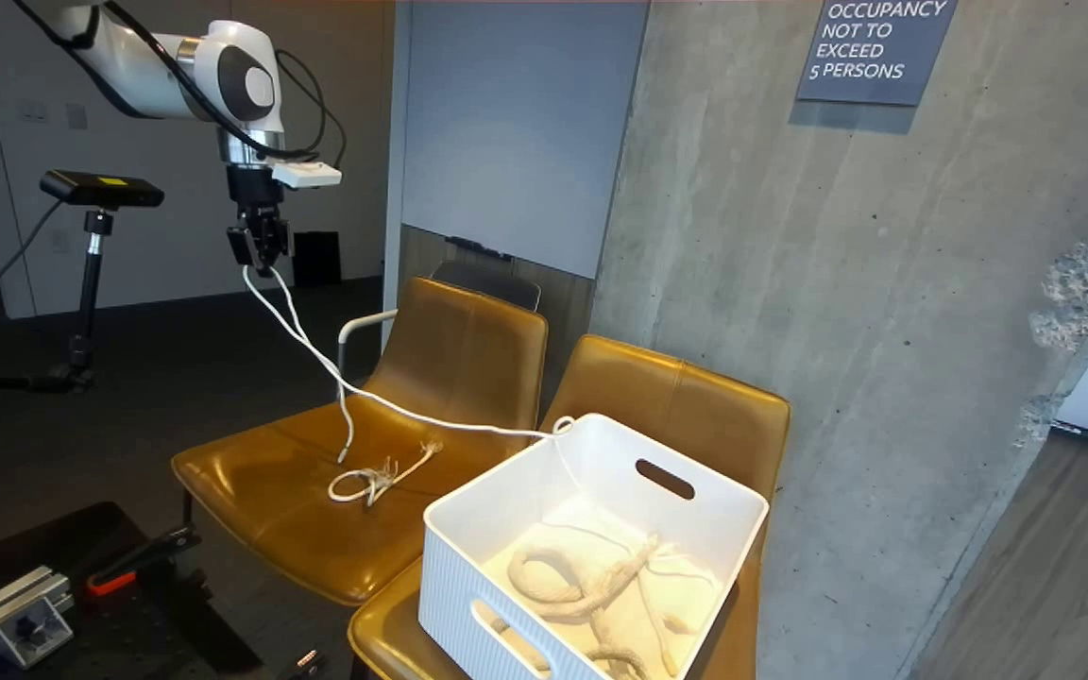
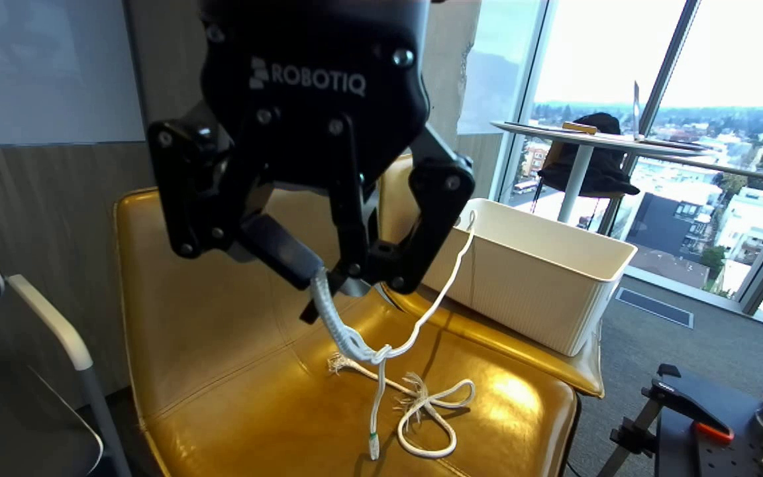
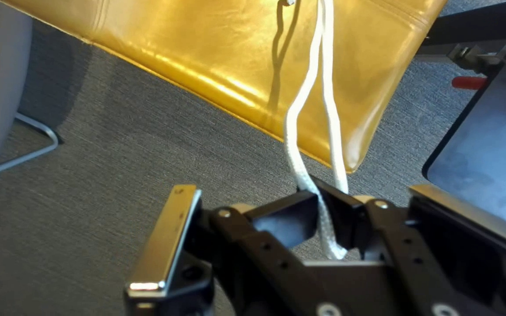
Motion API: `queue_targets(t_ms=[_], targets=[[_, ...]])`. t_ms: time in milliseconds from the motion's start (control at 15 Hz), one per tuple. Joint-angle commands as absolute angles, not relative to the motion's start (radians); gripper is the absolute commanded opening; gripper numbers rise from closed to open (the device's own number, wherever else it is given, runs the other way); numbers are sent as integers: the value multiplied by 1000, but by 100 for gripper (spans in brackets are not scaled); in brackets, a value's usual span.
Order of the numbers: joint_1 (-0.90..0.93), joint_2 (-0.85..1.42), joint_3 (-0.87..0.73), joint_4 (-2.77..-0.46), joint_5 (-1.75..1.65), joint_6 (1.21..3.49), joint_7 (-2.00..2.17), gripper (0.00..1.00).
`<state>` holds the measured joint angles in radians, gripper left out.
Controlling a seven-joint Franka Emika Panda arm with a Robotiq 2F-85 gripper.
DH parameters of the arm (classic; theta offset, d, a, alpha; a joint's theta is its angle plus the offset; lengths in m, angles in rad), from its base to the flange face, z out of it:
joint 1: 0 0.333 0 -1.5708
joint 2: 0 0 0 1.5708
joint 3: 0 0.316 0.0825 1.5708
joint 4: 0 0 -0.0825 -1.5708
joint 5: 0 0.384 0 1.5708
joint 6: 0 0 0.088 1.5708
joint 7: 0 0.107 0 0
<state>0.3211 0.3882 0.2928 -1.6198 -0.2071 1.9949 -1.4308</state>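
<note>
Wrist view: black gripper [image 3: 317,198], fingers clenched on one doubled white braided cord [image 3: 293,136]; judged light, limp, best pinched where doubled. In an exterior view: one knot [image 2: 381,354], one frayed white cord [image 2: 422,401], below the fingers. In an exterior view: one white ribbed plastic bin [image 1: 454,576], two tan leather chairs [image 1: 473,349], lower.

The gripper [image 2: 322,278] has a matt finish and shiny metal screws [image 2: 403,57]. The rope [image 2: 335,321] in it has a braided surface. Below the gripper, a short cord [image 2: 423,401] frays into rough fibres; the chair [image 2: 242,397] beneath looks leather-like, smooth and glossy. Well apart from the gripper, the bin [image 1: 450,557] looks plastic, ribbed outside and smooth inside; the wall [image 1: 742,236] is matt concrete, rough where chipped; the carpet [image 3: 125,153] is matt.
</note>
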Motion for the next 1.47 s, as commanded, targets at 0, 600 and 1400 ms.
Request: queue_targets(t_ms=[0, 600, 1400], targets=[[331, 407, 310, -1611, -201, 2004, -1421, 0], [462, 450, 376, -1526, -239, 1978, -1378, 0], [343, 460, 300, -1527, -217, 1999, -1433, 0]])
